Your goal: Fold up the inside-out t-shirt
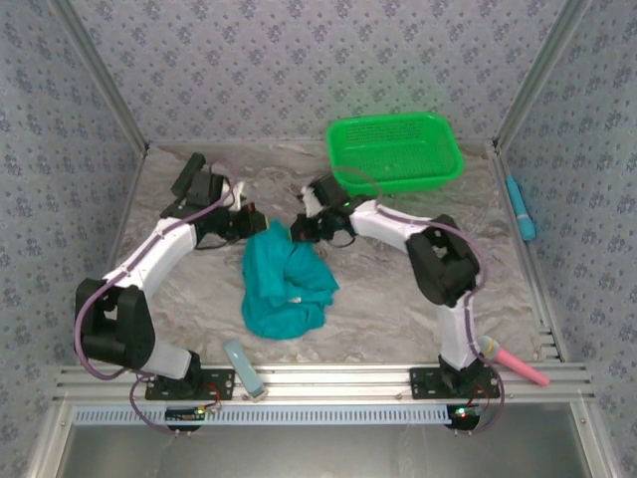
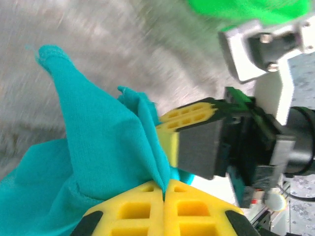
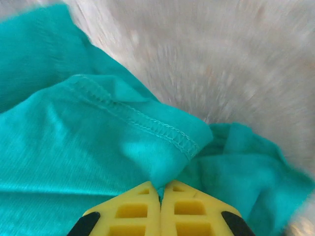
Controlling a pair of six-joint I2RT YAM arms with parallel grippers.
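Left gripper [image 1: 257, 221]: fingers closing tight on a raised fold of the shirt [image 1: 287, 284]; shirt: lying crumpled mid-table [image 1: 398, 289], between the arms; right gripper [image 1: 299, 231]: pinching a hemmed edge just beside; handling: likely lifting evenly, moving fast, avoiding slip.

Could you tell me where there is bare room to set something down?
Bare marble tabletop lies between the teal cloth t-shirt and the right arm, also right of that arm, nearer than the green plastic mesh basket. Crowded where left gripper and right gripper pinch the shirt.
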